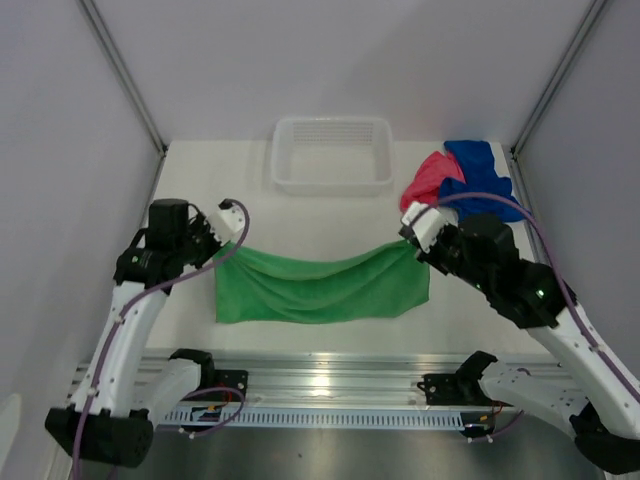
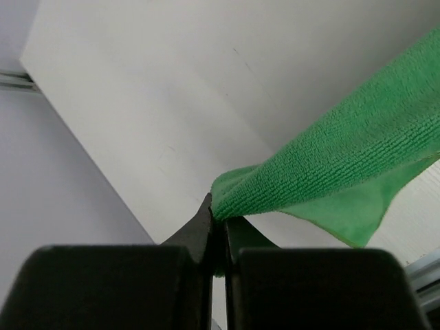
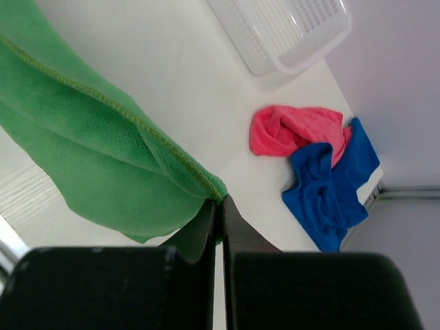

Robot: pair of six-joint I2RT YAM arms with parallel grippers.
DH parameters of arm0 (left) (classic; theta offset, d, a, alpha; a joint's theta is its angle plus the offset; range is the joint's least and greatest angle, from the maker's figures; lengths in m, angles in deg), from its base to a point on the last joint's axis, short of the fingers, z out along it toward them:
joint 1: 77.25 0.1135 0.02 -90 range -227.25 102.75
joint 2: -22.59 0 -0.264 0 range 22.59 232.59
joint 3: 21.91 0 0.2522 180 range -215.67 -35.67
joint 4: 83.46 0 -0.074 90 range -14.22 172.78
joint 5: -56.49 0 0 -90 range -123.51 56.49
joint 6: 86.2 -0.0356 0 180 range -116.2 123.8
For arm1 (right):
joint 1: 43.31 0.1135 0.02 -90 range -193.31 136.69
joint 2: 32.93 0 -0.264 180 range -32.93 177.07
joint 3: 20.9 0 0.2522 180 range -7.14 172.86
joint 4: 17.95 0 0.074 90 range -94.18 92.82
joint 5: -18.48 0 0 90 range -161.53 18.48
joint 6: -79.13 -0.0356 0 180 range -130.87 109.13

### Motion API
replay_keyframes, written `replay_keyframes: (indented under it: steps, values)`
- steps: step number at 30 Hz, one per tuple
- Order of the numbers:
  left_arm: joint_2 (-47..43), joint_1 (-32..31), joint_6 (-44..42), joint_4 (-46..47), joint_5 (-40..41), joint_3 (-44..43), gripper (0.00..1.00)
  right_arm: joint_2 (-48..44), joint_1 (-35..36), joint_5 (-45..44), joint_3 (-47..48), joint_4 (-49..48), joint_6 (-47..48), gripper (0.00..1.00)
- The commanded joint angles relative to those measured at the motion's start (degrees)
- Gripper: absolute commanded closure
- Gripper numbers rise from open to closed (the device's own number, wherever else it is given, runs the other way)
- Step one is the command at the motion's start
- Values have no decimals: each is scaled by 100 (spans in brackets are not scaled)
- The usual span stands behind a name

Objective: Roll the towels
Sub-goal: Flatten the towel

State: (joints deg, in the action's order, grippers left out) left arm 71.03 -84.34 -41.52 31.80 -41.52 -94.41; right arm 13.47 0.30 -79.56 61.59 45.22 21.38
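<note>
The green towel [image 1: 320,285] hangs stretched between both arms above the table, sagging in the middle, its lower part hanging above the surface. My left gripper [image 1: 232,246] is shut on its left corner [image 2: 227,199], and my right gripper [image 1: 408,238] is shut on its right corner [image 3: 206,184]. The pink-red towel [image 1: 428,178] and the blue towel [image 1: 478,178] lie crumpled together at the back right of the table; in the right wrist view the pink-red towel [image 3: 292,129] and the blue towel [image 3: 330,189] appear beyond my fingers.
A white slotted basket [image 1: 332,155] stands at the back middle of the table, seen also as the basket [image 3: 289,31] in the right wrist view. A metal rail [image 1: 320,375] runs along the near edge. Frame posts rise at both back corners.
</note>
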Motion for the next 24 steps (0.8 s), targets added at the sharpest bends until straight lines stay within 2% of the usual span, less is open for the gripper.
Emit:
replay_keyframes:
  steps: [1, 2, 3, 6, 10, 13, 16, 20, 21, 24]
  values:
    - [742, 76, 242, 746, -183, -391, 99, 781, -632, 19, 157, -1081, 212, 100]
    - [876, 94, 330, 1017, -70, -471, 99, 914, -957, 473, 237, -1265, 185, 100]
    - [1008, 111, 357, 1159, -8, -567, 99, 1037, -1587, 687, 290, -1702, 159, 100]
    - [1491, 287, 506, 1599, 141, -1260, 99, 1424, -2390, 1294, 430, -2573, 27, 100]
    - [2088, 603, 595, 1767, 195, -2069, 99, 2100, -2542, 1278, 895, -2884, 254, 100]
    - [2178, 612, 463, 1811, 187, -2177, 99, 2207, -2542, 1251, 853, -2797, 606, 100]
    - [2046, 613, 139, 1987, -15, -1765, 97, 2015, -2525, 1435, 397, -2551, 932, 100]
    - [1774, 613, -431, 2320, -8, -535, 94, 1514, -2411, 1988, -657, -2077, 1546, 100]
    - [1695, 613, -556, 2425, 45, 102, 93, 1313, -2349, 2138, -1138, -1832, 1843, 100]
    - [1633, 613, -1056, 2716, 168, 669, 93, 1136, -2017, 2403, -1791, -1383, 2153, 100]
